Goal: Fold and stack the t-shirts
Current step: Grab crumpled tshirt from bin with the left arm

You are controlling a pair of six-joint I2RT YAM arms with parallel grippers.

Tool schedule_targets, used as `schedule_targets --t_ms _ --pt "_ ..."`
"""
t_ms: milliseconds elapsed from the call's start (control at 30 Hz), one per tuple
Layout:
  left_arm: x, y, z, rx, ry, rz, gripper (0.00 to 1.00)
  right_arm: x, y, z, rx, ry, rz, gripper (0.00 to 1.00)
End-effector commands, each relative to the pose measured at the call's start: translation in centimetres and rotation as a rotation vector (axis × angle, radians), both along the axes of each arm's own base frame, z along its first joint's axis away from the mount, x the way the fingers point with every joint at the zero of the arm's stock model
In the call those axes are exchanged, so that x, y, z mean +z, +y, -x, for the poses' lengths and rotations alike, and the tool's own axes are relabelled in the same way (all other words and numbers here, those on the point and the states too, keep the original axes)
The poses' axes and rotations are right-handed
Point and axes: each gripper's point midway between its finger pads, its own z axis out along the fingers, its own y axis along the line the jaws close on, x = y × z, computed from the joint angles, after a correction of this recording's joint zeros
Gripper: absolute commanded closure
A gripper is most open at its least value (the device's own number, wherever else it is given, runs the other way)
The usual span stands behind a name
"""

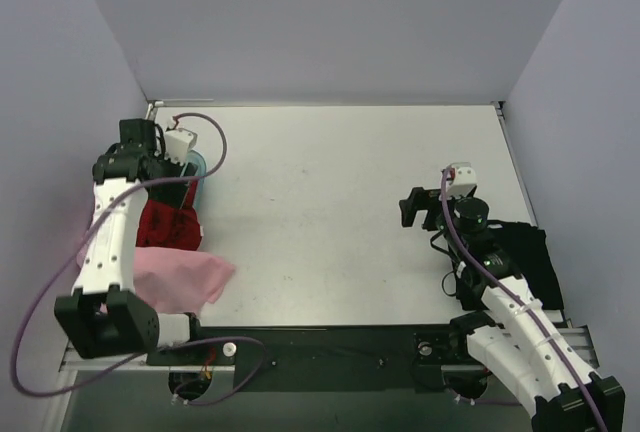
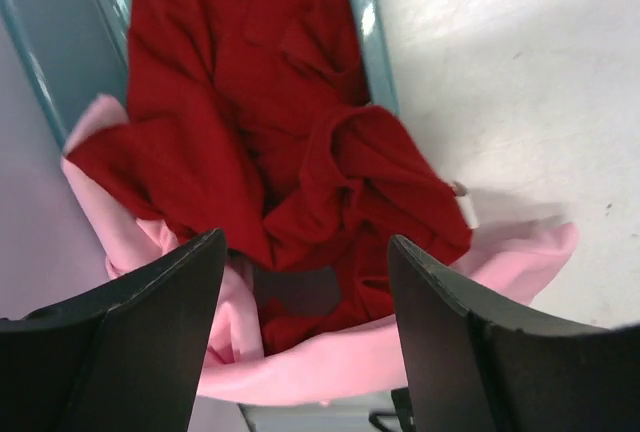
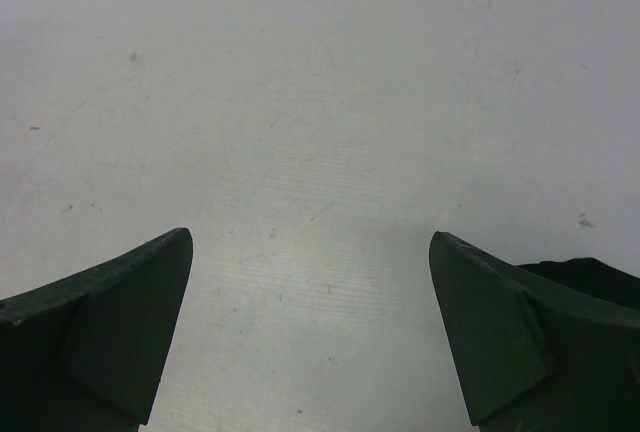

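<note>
While left claw point(image 2: 305, 242) and right claw point(image 3: 310, 235) gape empty, creased red t-shirt point(image 2: 250, 102) drapes soft pink t-shirt point(image 2: 320, 367)

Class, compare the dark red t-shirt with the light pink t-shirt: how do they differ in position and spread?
The dark red t-shirt lies on top; the light pink t-shirt lies beneath it. The dark red t-shirt reaches into the teal bin; the light pink t-shirt spills onto the table. Both are crumpled.

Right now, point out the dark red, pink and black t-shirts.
dark red t-shirt point(image 2: 300, 132), left wrist view, bunched middle.
pink t-shirt point(image 1: 190, 277), top view, spread right corner.
black t-shirt point(image 1: 533, 255), top view, right part.
</note>
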Motion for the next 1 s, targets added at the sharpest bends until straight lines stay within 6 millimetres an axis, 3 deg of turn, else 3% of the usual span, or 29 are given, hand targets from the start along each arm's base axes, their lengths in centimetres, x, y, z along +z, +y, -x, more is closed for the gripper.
schedule_targets --t_ms 0,100,233,300,433,567,700,767,800,867,900,967 --pt "-2.0 3.1 5.8 0.173 0.408 -0.052 0.24 2.4 2.9 -0.7 0.137 -0.025 -0.039 0.0" --pt "-2.2 5.0 6.3 0.211 0.4 -0.102 0.18 1.8 3.9 -0.4 0.197 0.023 -0.036 0.0" --pt "-5.3 8.0 8.7 0.216 0.503 -0.207 0.11 1.1 4.2 0.1 0.232 0.045 -0.027 0.0" --pt "-5.3 8.9 8.5 0.229 0.493 -0.244 0.09 0.6 4.2 0.3 0.234 0.054 -0.019 0.0" --pt "-5.3 7.7 8.2 0.218 0.539 -0.142 0.06 0.3 4.1 0.7 0.242 0.068 -0.005 0.01" --pt "-7.6 7.2 9.4 0.217 0.655 -0.116 0.09 -0.1 3.8 1.0 0.242 0.076 0.013 0.01" --pt "-8.3 7.6 11.9 0.186 0.78 -0.169 0.24 -0.4 3.5 1.4 0.238 0.08 0.027 0.01" --pt "-7.6 8.1 12.7 0.185 0.801 -0.208 0.43 -0.6 3.3 1.5 0.233 0.078 0.03 0.01" --pt "-7.3 8.0 13.2 0.174 0.823 -0.214 0.48 -0.6 3.3 1.5 0.232 0.073 0.03 0.01" --pt "-7.0 8.4 13.9 0.168 0.853 -0.246 0.7 -0.5 3.3 1.4 0.232 0.067 0.029 0.01" --pt "-6.8 8.8 14.2 0.173 0.86 -0.273 1.0 -0.4 3.3 1.3 0.23 0.064 0.028 0.01" --pt "-5.8 9.9 13.7 0.21 0.81 -0.341 1.0 -0.2 3.4 1.2 0.229 0.062 0.025 0.01"
